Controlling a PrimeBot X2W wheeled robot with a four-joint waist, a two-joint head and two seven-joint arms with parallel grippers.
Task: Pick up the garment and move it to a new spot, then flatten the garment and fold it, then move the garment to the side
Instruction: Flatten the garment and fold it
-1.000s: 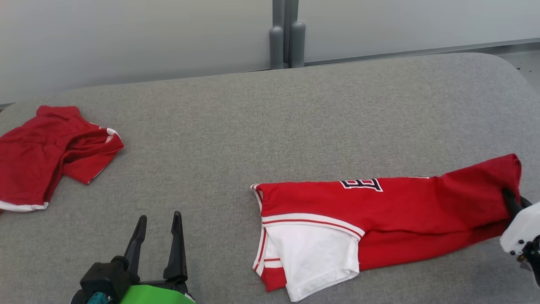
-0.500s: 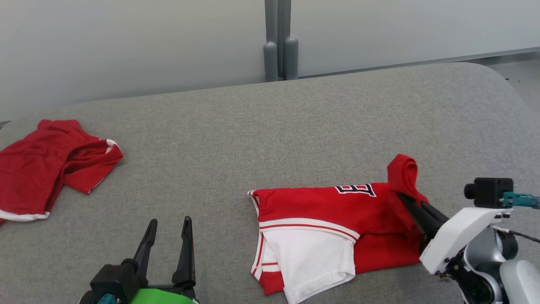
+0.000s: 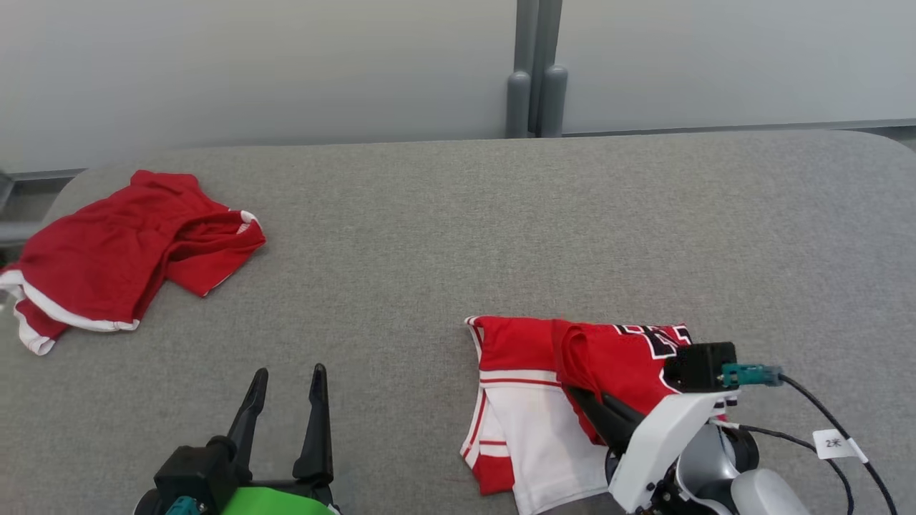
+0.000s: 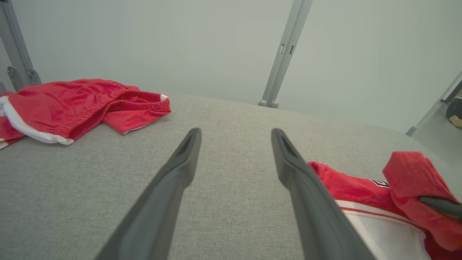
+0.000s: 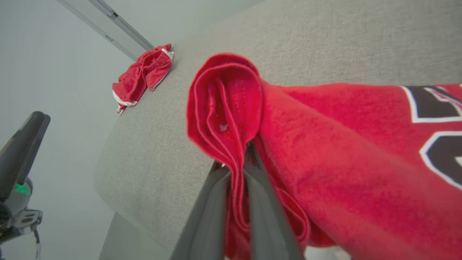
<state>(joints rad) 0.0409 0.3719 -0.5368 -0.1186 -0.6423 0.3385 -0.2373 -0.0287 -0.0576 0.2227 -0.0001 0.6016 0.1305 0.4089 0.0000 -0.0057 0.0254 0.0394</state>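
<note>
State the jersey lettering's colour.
The jersey lettering is black, outlined white; clearest in the right wrist view.

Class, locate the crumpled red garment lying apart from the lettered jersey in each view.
Head view: crumpled red garment, far left.
Left wrist view: garment, upper left.
Right wrist view: garment, small, upper left.
Shared landmark: the lettered jersey.
</note>
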